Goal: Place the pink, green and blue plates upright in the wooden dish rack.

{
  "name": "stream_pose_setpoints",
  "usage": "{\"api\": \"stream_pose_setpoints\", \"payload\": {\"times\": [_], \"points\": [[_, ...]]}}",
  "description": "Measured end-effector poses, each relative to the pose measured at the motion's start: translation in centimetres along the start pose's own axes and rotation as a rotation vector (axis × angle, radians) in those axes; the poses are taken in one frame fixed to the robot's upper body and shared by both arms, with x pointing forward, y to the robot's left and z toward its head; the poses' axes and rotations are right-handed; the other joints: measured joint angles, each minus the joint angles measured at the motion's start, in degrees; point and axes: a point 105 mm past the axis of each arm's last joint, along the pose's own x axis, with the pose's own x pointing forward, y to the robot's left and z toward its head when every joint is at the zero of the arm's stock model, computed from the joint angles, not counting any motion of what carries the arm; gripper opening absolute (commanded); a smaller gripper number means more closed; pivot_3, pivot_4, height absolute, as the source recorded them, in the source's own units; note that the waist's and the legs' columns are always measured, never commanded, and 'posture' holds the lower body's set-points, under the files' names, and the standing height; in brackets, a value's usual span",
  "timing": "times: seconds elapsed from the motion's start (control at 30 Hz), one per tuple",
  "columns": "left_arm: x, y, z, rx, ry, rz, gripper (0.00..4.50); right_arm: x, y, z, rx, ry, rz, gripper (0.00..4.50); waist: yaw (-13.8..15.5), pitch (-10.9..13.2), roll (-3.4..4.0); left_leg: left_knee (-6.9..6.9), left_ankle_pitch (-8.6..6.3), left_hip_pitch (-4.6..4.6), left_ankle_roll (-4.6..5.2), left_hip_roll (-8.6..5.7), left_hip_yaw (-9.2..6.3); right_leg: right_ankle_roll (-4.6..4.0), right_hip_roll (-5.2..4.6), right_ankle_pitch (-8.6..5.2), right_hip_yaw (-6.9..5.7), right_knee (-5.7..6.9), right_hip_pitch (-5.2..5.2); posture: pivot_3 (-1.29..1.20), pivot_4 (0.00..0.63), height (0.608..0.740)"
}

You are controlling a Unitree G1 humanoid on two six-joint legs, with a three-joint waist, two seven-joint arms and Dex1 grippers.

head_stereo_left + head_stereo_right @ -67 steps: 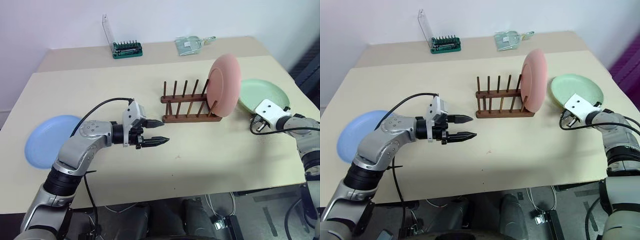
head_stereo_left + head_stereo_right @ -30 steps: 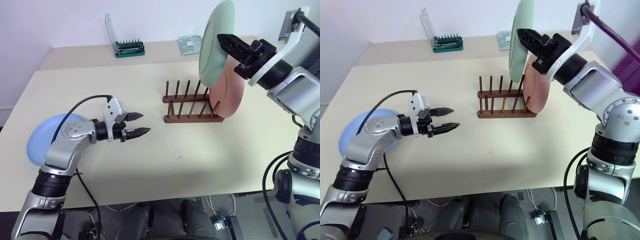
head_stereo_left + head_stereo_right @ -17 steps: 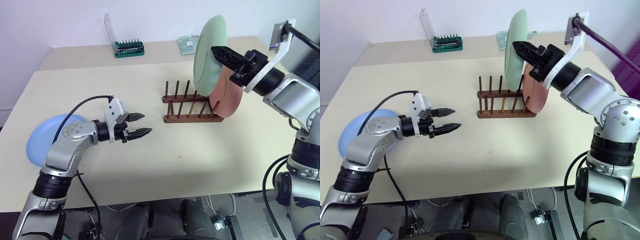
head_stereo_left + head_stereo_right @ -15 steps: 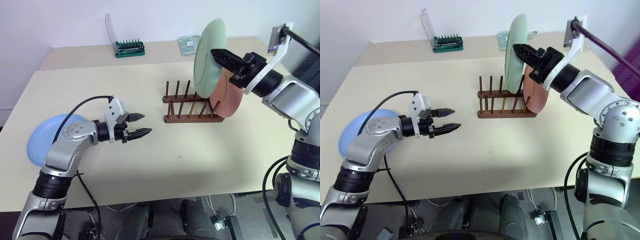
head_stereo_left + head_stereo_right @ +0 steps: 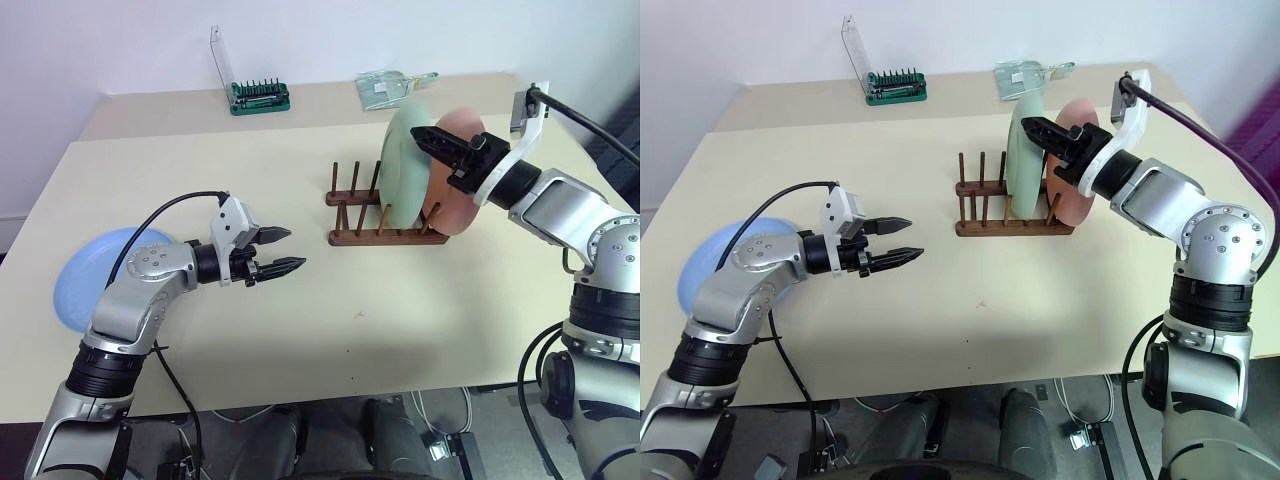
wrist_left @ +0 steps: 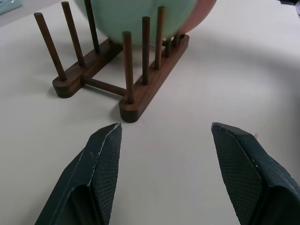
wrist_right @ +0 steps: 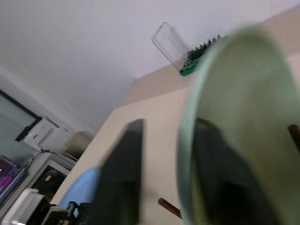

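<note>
Two round matte plastic plates, mint green [image 5: 403, 168] and salmon pink [image 5: 458, 170], stand upright in one dark wooden peg rack [image 5: 380, 212]; a third, light blue [image 5: 92, 276], lies on the beige worktop [image 5: 400, 320]; left hand [image 5: 282, 250] apart, empty; right hand [image 5: 1038, 130] spread astride the green rim.

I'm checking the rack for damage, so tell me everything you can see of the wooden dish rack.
The wooden dish rack is small and dark brown: two parallel rails with upright pegs, joined by thin crossbars. It sits flat on the table. The green plate and pink plate stand upright at one end; the other slots are empty.
</note>
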Motion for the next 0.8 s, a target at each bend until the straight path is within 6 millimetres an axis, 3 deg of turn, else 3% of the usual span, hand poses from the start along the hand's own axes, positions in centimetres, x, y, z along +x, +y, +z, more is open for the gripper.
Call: {"api": "stream_pose_setpoints", "payload": {"times": [0.07, 0.27, 0.47, 0.57, 0.6, 0.63, 0.7, 0.8], "points": [[0.0, 0.0, 0.0, 0.0, 0.0, 0.0, 3.12, 0.0, -0.2, 0.1, -0.019, -0.002, -0.014, 3.93, -0.01, 0.0, 0.0, 0.0, 0.0, 0.0, 0.0, 0.0, 0.0, 0.0, 0.0, 0.0, 0.0, 0.0, 0.0, 0.0, 0.15, 0.74], [0.0, -0.1, 0.1, 0.004, -0.002, -0.001, 3.12, 0.2, 0.1, 0.8, -0.182, 0.03, -0.058, 3.93, 0.04, 0.0, 0.0, -0.01, 0.0, -0.03, 0.0, 0.0, 0.02, 0.0, 0.0, 0.0, 0.0, 0.0, -0.04, 0.0, 0.15, 0.74], [0.1, -0.1, 0.1, -0.005, -0.007, 0.002, 3.12, -1.0, 2.4, 1.5, -0.73, 0.109, -0.067, 3.93, 0.02, 0.01, 0.01, 0.03, 0.0, -0.22, 0.0, -0.01, 0.06, 0.01, 0.01, 0.01, -0.01, 0.01, -0.24, 0.0, 0.15, 0.74], [0.1, 0.3, 0.3, -0.038, -0.031, 0.036, 3.89, -1.1, 3.8, 2.0, -0.976, 0.096, -0.006, 3.99, -0.13, 0.01, 0.01, 0.03, 0.0, -0.23, 0.0, 0.01, 0.1, 0.03, 0.01, 0.01, -0.01, 0.04, -0.28, 0.0, 0.15, 0.74], [-0.2, 0.9, 0.6, -0.046, -0.049, 0.078, 4.31, -1.1, 4.5, 1.9, -1.049, 0.095, 0.036, 3.99, -0.2, 0.01, 0.0, 0.02, 0.0, -0.22, 0.0, 0.03, 0.1, 0.03, 0.03, 0.01, -0.02, 0.03, -0.28, 0.0, 0.15, 0.74], [-0.8, 2.1, 1.0, -0.075, -0.082, 0.153, 4.45, -1.1, 5.4, 1.5, -1.121, 0.105, 0.096, 3.99, -0.29, 0.01, 0.0, 0.02, 0.0, -0.21, -0.01, 0.04, 0.11, 0.03, 0.03, 0.01, -0.02, 0.05, -0.29, 0.0, 0.15, 0.74], [-2.7, 4.9, 1.9, -0.124, -0.144, 0.329, 4.45, -0.9, 7.0, -0.3, -1.207, 0.142, 0.227, 3.99, -0.49, 0.01, -0.02, 0.03, 0.0, -0.21, -0.02, 0.13, 0.11, 0.02, 0.1, 0.01, -0.02, 0.05, -0.29, 0.0, 0.15, 0.74], [-8.0, 9.2, 3.6, -0.132, -0.219, 0.696, 4.45, 0.1, 8.2, -3.3, -1.219, 0.194, 0.385, 3.99, -1.23, 0.01, -0.07, 0.02, 0.0, -0.21, -0.03, 0.15, 0.11, 0.02, 0.1, 0.02, -0.02, 0.04, -0.3, 0.0, 0.15, 0.74]]}}
